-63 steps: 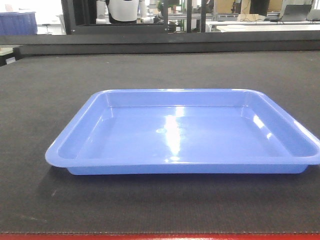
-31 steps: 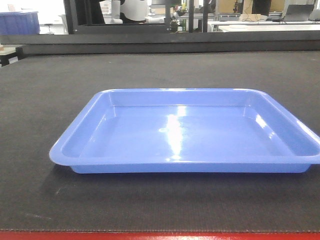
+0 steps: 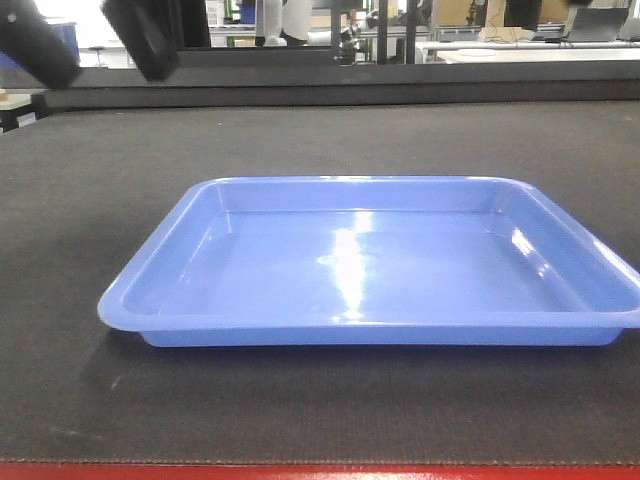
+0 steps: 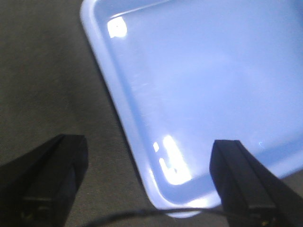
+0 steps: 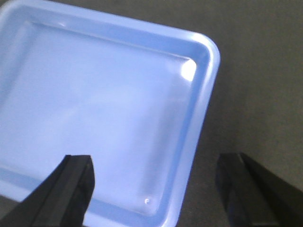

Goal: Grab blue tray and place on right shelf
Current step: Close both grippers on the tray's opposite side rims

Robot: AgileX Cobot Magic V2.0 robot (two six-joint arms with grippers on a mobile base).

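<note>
The blue tray was seen lying flat on the bench, on its dark textured mat and nearer the right side, with the right rim running out of the front view. The tray was empty, and a bright streak of light was reflected on its glossy floor. A strip of red was shown along the near edge of the bench. At the upper left of the front view the left claw was made out only as two dark, blurred fingers, high above the mat and well apart from the tray. In the left wrist view the left claw was spread wide with nothing pinched — one finger was placed over the mat, the other over the floor of the blue tray, and a rounded corner of the rim was framed between them. A thin dark cable was seen across the bottom of that view. The right claw was likewise spread and empty: one finger was held over the floor of the blue tray, the other over the mat, with the rim between them. Whether any finger touched the tray could not be told.
</note>
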